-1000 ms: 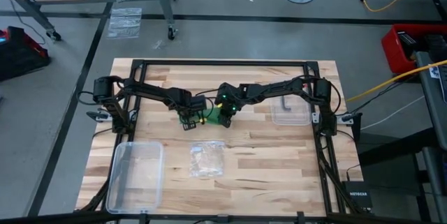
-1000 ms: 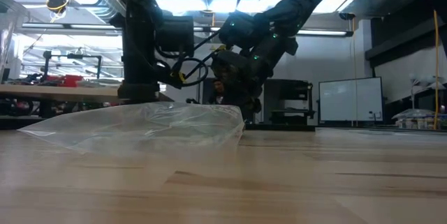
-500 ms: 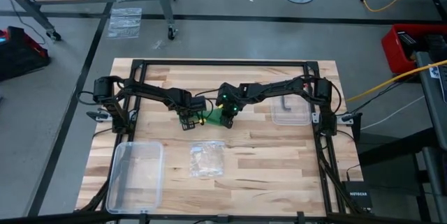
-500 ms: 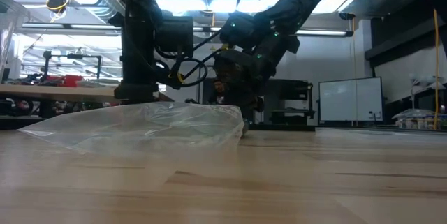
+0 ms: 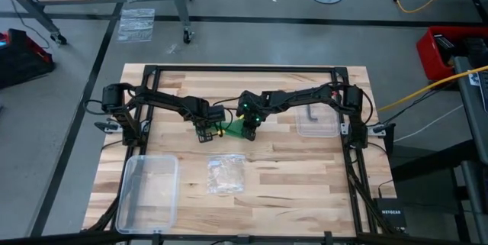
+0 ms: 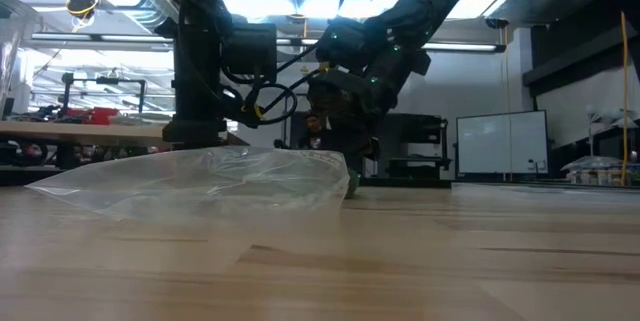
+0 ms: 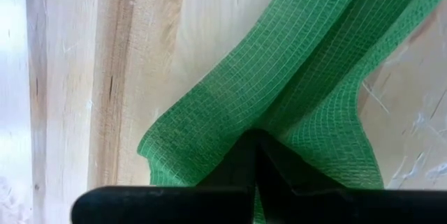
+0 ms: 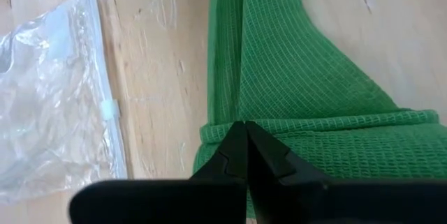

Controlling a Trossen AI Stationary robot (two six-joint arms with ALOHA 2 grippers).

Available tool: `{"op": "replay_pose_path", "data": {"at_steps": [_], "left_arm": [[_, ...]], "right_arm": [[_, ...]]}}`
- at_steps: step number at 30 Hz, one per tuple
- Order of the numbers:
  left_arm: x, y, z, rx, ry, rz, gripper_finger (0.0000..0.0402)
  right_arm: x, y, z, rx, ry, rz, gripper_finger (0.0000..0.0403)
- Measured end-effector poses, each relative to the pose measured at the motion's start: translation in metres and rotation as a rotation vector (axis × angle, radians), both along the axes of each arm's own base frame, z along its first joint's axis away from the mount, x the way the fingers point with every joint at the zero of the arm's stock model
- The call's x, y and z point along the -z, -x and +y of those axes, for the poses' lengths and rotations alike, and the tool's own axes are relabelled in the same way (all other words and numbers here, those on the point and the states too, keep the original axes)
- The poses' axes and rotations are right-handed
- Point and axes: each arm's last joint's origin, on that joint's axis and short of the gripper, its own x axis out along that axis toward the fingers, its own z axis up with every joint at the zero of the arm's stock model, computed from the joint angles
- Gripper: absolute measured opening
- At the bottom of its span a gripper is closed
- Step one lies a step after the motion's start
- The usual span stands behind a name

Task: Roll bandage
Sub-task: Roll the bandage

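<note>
Over the last second the right pincer [image 5: 248, 128] has moved slightly away from the left pincer [image 5: 206, 133], so the short span of bandage [image 5: 232, 130] between them, above mid-bench [image 5: 305, 176], is slightly longer; the roll is barely begun. Its long axis runs pincer to pincer. Each pincer is clamped on a bandage fold.

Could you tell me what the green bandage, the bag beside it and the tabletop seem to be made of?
The bandage looks like soft woven fabric with a matte finish: an open grid weave shows, and it folds loosely. The bag seems to be thin clear plastic film, glossy and crinkled, with a zip-type closure along one edge. The tabletop appears to be light wood in joined strips, with visible grain.
</note>
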Motion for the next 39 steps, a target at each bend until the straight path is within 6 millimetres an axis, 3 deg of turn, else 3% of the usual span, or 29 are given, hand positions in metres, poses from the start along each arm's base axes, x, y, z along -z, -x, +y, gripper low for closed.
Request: {"op": "replay_pose_path", "data": {"at_steps": [17, 27, 39], "left_arm": [[0.000, 0.001, -0.003, 0.027, 0.004, 0.020, 0.0000], [-0.006, -0.011, -0.022, 0.072, 0.024, -0.009, 0.0000], [-0.008, -0.009, -0.021, 0.086, 0.036, 0.022, 0.0000]], "right_arm": [[0.000, 0.000, -0.001, -0.034, 0.041, -0.006, 0.0000], [-0.001, 0.009, -0.030, 0.006, -0.100, -0.002, 0.0000], [-0.004, 0.013, -0.032, -0.012, -0.089, 0.049, 0.0000]]}}
